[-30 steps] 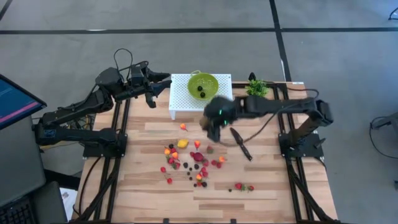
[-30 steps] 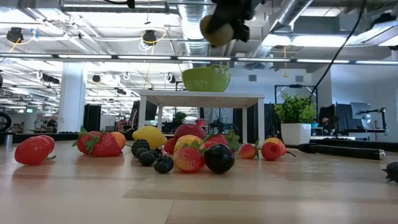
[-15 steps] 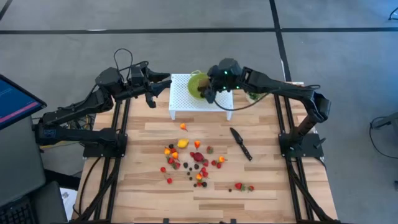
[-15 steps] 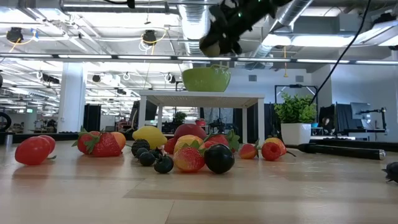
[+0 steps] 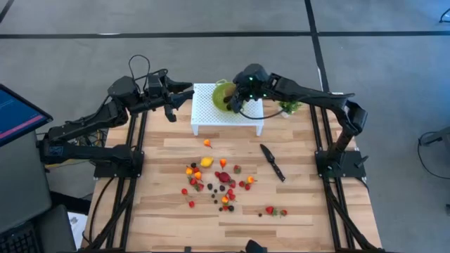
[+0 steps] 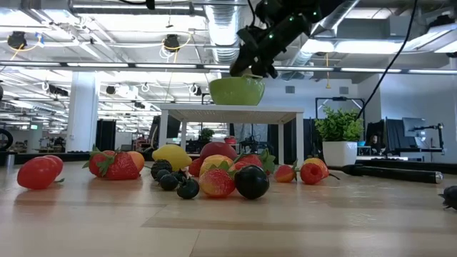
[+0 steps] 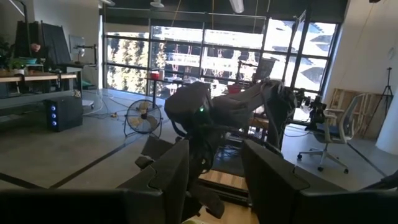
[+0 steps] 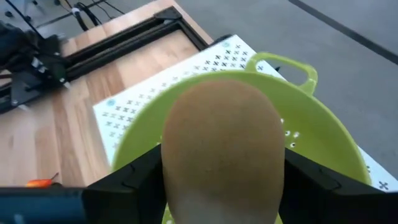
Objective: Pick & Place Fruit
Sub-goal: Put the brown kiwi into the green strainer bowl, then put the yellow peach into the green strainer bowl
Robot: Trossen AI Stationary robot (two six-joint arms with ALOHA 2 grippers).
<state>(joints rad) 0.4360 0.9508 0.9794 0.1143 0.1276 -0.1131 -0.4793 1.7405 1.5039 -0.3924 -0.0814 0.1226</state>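
Note:
A brown fruit (image 8: 221, 143) hangs just over the green colander (image 5: 223, 93), which stands on a white perforated stand (image 5: 211, 112) at the table's far side. My right gripper (image 5: 235, 102) is shut on this fruit. Several small red, orange, yellow and dark fruits (image 5: 218, 179) lie scattered on the wooden table's middle, seen up close in the low view as a row of fruits (image 6: 214, 178). My left gripper (image 5: 181, 97) hovers open and holds nothing, left of the stand. My right gripper pinches the brown fruit's two opposite sides (image 8: 174, 155) between its two fingers (image 8: 134, 180). The fingers slant down from the table's right side. The fruit is lifted clear, above the colander's hollow (image 8: 323, 143).
A black knife (image 5: 273, 162) lies on the table right of the fruits. A small green potted plant (image 5: 288, 105) stands right of the stand, under my right arm. Bare wood lies along the near edge.
My right gripper has carried the brown fruit from above the table's middle toward the far edge, and it now stands over the green colander, tipped less steeply down. The fruit stays between its fingers.

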